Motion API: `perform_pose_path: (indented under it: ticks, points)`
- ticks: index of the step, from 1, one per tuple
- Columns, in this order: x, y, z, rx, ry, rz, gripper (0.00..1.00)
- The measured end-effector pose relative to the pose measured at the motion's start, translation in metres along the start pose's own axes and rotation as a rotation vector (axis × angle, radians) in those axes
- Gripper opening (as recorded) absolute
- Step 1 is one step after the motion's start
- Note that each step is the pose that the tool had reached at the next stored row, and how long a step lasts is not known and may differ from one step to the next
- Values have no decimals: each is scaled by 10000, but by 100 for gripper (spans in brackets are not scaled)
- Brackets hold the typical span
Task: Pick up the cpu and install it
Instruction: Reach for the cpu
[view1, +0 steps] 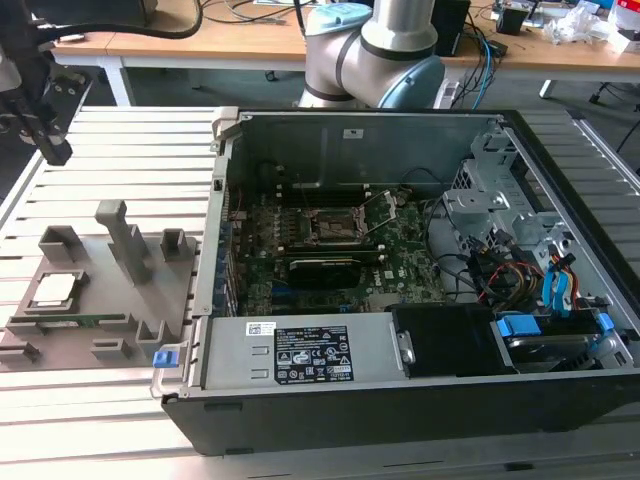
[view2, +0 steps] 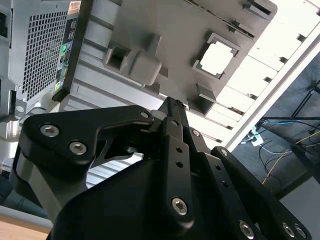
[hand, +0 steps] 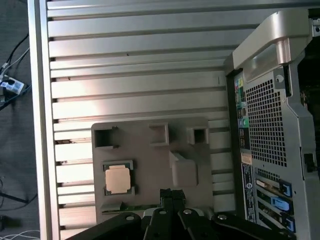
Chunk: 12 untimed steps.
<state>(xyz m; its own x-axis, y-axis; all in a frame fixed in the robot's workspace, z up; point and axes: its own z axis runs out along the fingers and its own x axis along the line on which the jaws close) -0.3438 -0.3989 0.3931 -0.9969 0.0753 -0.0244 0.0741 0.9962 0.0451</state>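
Note:
The cpu (view1: 54, 289) is a small silvery-beige square lying in a recess of the grey fixture plate (view1: 110, 300) at the exterior view's left. Both wrist views look down on the cpu (hand: 118, 178) (view2: 219, 57) from well above. My gripper (view1: 56, 152) hangs high over the table's far left corner, above and behind the plate, apart from the chip. Its dark fingers (hand: 171, 194) (view2: 173, 107) meet at the tips, shut with nothing held. The open computer case (view1: 300, 420) lies to the right, and its dark socket (view1: 335, 226) with a metal frame sits on the motherboard.
Upright blocks (view1: 125, 240) rise from the fixture plate near the cpu. The slatted aluminium table (view1: 120, 140) carries both plate and case. The arm's base (view1: 375, 50) stands behind the case. Wooden desks and cables run along the back, and cables lie on the floor (hand: 10, 85).

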Motion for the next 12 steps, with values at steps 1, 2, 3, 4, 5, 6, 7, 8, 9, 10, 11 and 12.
perform_pose_path:
  ticks: [1, 2, 3, 4, 5, 6, 7, 8, 9, 10, 11, 12]
  points:
    - [83, -6, -2, 0, -1, 0, 11]
    - [116, -8, -3, 0, 0, 1, 11]
    - [162, -12, -5, 0, 0, 1, 11]
    - [224, -17, -6, 0, -1, 0, 11]
    - [248, -18, -7, 0, 0, 0, 11]
    - [272, -20, -7, -1, 0, 0, 11]
    - [316, -24, -9, 1, 0, -1, 11]
    - [365, -27, -10, 0, 0, 0, 11]
    - [413, -30, -10, -1, -1, 1, 11]
    - [459, -34, -12, 0, 0, 0, 11]
    - [511, -38, -13, 0, 0, 0, 11]
    - [542, -40, -13, -1, -1, 0, 11]
